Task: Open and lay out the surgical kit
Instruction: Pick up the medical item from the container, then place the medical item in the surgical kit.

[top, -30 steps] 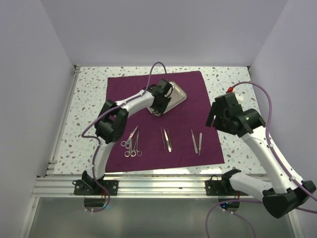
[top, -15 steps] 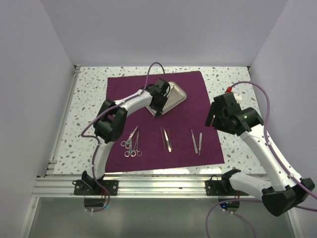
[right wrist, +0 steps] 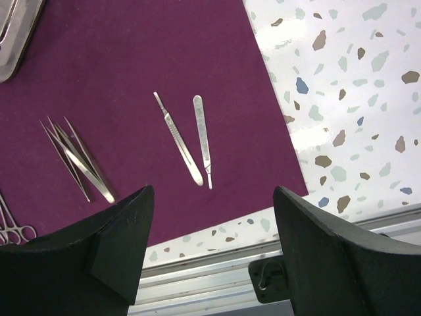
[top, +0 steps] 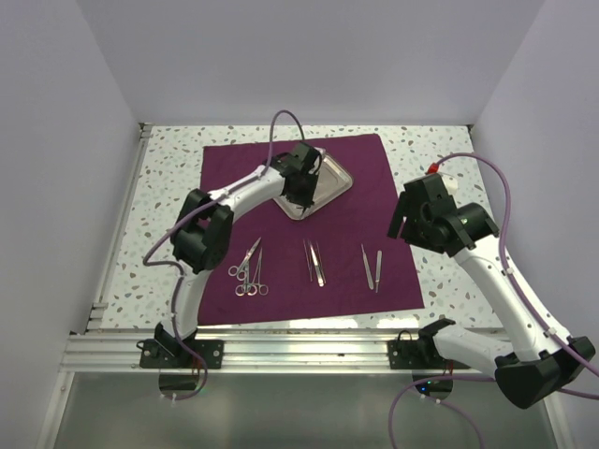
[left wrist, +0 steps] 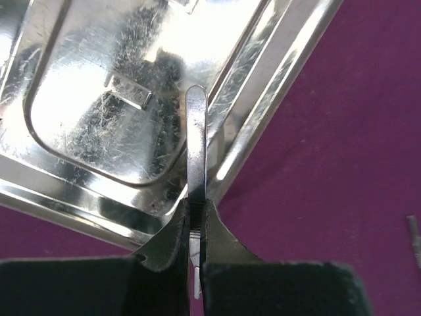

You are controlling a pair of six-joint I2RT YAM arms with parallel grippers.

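The dark purple cloth (top: pixel 356 178) lies spread flat on the table. The shiny steel tray (top: pixel 329 180) rests on its far middle. My left gripper (top: pixel 300 195) is over the tray's near corner, shut on a slim flat silver instrument (left wrist: pixel 195 151) that points out over the tray's rim (left wrist: pixel 263 125). On the cloth's near part lie ring-handled scissors and forceps (top: pixel 249 269), tweezers (top: pixel 314 262) and two thin handles (top: pixel 372 266), which the right wrist view also shows (right wrist: pixel 191 146). My right gripper (top: pixel 401 224) is open and empty, held high over the cloth's right edge.
The speckled tabletop (top: pixel 168 206) surrounds the cloth. White walls close in the left, back and right. An aluminium rail (top: pixel 299 346) runs along the near edge, and it also shows in the right wrist view (right wrist: pixel 210 280).
My left gripper has moved slightly up over the tray's near corner, now holding the slim instrument. The right arm has barely moved.
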